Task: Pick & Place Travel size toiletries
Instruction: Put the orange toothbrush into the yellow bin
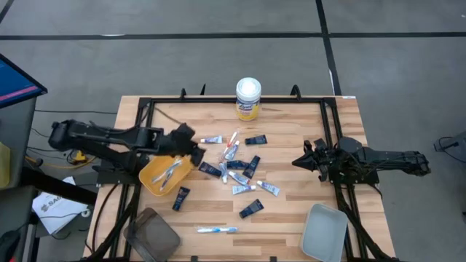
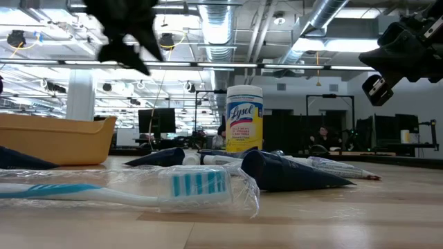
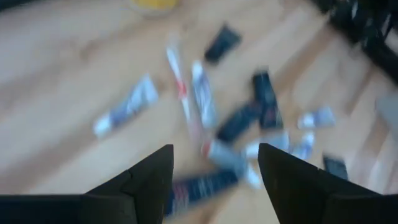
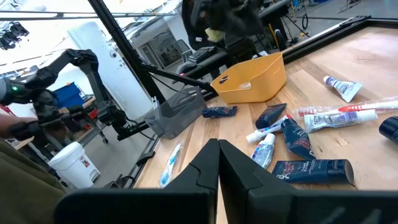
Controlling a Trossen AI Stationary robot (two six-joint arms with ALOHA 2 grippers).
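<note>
White and navy travel-size tubes (image 1: pixel 240 173) lie scattered on the wooden table (image 1: pixel 291 218), just ahead of and below the left gripper (image 3: pixel 214 163), mixed with a wrapped red-white toothbrush (image 1: pixel 217 230). Nearest target by my read: navy tube (image 3: pixel 200 185) between the fingertips in the left wrist view. Fingers are spread, nothing held. Yellow plastic bin (image 1: pixel 164 175) sits right under/behind that wrist, a few items already in it. Right gripper (image 4: pixel 217 163) is parked off to the far side of the pile, fingers pressed together, empty. For a clean pick: drop straight down, turn the fingers across the tube's short axis, single out one that isn't touching neighbours. Yellow wipes canister (image 1: pixel 248 100) stays put.
</note>
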